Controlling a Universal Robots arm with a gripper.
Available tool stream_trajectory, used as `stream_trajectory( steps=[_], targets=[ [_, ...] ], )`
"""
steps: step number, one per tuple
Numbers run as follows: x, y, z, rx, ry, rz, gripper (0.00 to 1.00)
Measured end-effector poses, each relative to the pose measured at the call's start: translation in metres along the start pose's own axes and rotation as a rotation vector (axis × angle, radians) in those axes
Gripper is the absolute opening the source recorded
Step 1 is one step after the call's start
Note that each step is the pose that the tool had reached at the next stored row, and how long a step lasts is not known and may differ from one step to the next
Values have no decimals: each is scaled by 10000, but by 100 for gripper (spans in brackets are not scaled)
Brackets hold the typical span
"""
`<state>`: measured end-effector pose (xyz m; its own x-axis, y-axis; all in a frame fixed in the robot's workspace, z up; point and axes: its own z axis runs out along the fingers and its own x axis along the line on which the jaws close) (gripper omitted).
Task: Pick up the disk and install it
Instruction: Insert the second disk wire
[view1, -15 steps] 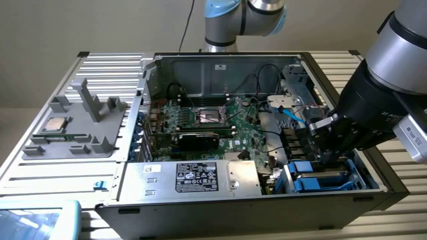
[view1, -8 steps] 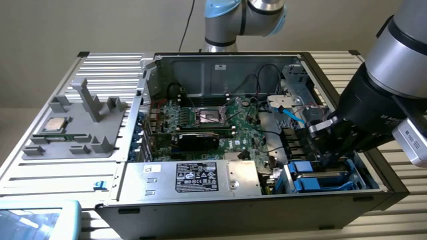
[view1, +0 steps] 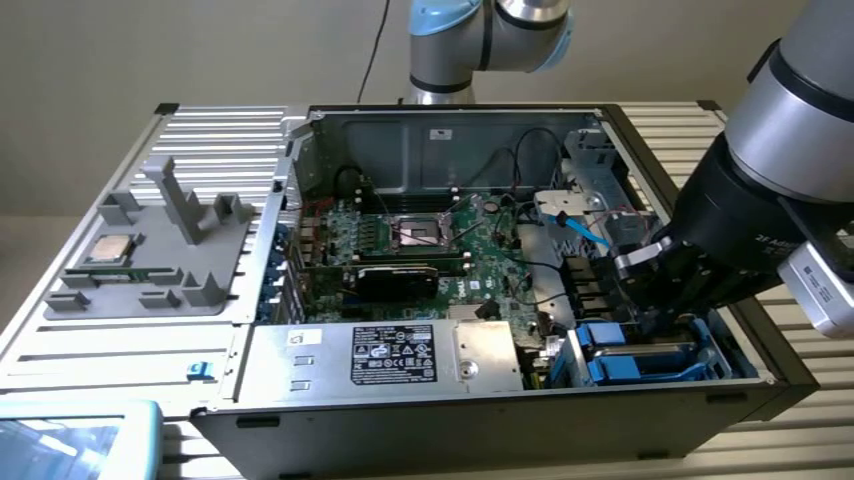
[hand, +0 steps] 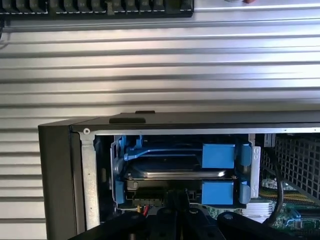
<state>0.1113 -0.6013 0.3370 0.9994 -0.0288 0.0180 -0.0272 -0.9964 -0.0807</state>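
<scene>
Open PC case on slatted table, motherboard w/ bare CPU socket showing. Gripper closed, low in case's corner at exterior view's right, touching blue-bracketed disk (in its bay). Grey fixture tray w/ chip sits well apart.

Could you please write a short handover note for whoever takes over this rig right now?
Gripper: shut, lowered into the open computer case at the drive bay, in the near corner on the exterior view's right.
Disk: in its blue bracket, sitting in the bay inside the case; the gripper is not gripping it.
Done: disk has been brought to the bay.
Left: whether it is fully seated cannot be told, so check the seating; gripper is not yet clear of the case.
</scene>
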Motion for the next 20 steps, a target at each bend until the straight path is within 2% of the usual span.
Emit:
stream_trajectory(
  steps=[2, 5, 7, 12, 20],
  targets=[
    [0, -2, -24, 31, -7, 2, 11],
    [5, -13, -165, 13, -13, 2, 11],
    [17, -16, -195, 5, -18, 1, 11],
    [138, -20, -199, -2, -22, 2, 11],
    [212, -20, -168, -1, -40, 3, 11]
  ],
)
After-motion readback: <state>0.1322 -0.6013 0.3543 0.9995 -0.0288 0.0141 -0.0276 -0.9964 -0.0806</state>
